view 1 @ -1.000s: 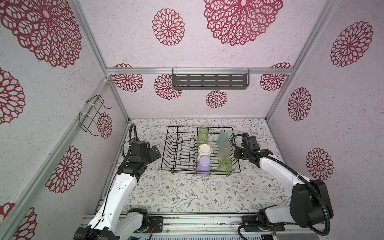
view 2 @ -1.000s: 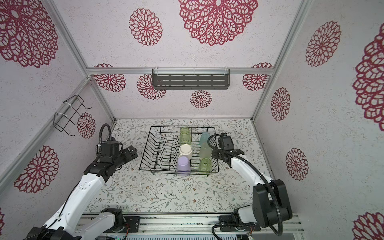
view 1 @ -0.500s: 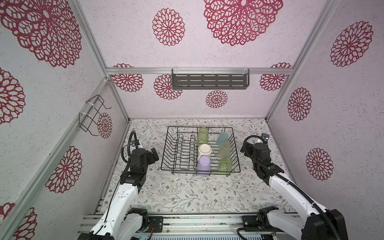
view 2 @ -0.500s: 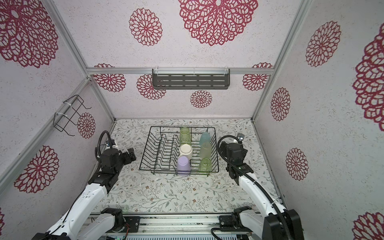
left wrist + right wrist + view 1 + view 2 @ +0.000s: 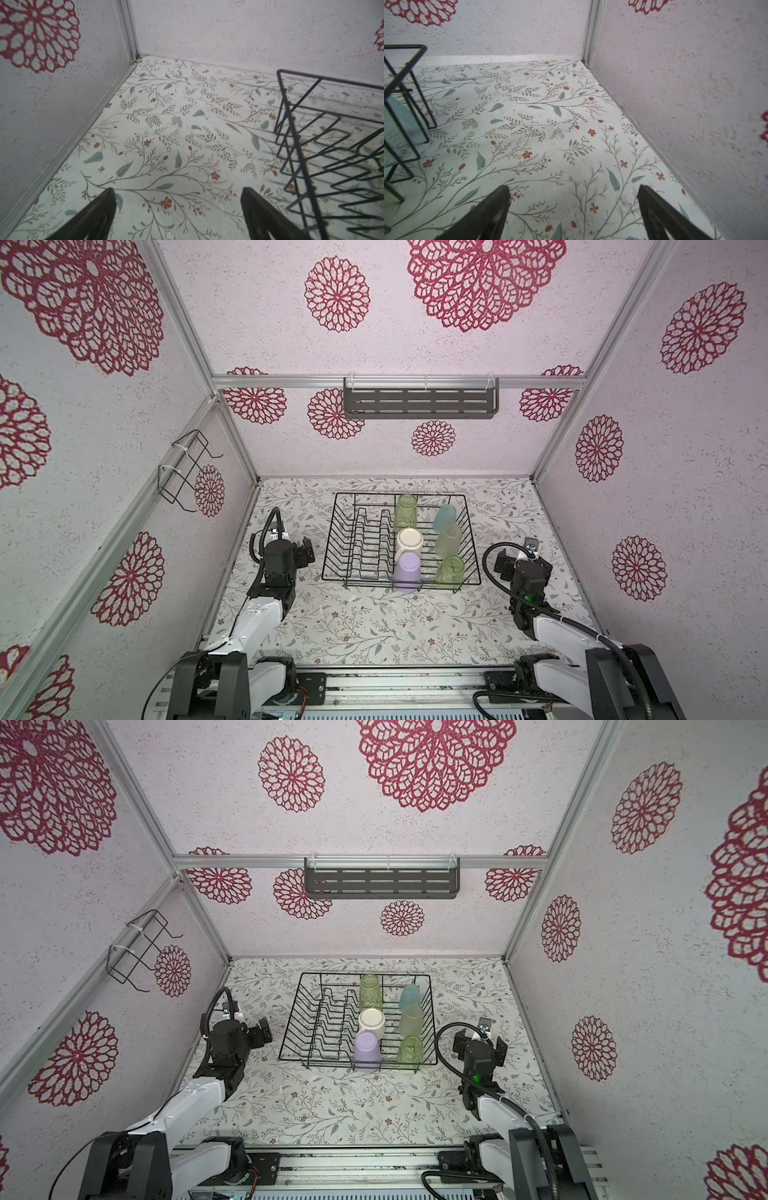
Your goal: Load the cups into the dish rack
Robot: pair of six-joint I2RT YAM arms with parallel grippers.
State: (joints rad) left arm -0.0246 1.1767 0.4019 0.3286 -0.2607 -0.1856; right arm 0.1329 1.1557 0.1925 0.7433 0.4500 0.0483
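Held in right half of black wire dish rack (image 5: 365, 494), two rows: opaque lilac tumbler (image 5: 406, 572), cream mug (image 5: 409, 542), clear-green glass (image 5: 406, 512); second clear-green glass (image 5: 450, 569), frosted pale-green tumbler (image 5: 448, 540), translucent light-blue cup (image 5: 444, 517). Either side of rack, left gripper (image 5: 177, 188) and right gripper (image 5: 574, 186), jaws spread wide, empty.

Six cups (image 5: 407, 572), one dish rack (image 5: 360, 540), one grey shelf (image 5: 419, 403), one wire holder (image 5: 183, 472).

Left end effector (image 5: 178, 192) spread wide; right end effector (image 5: 574, 189) likewise; arms folded low.
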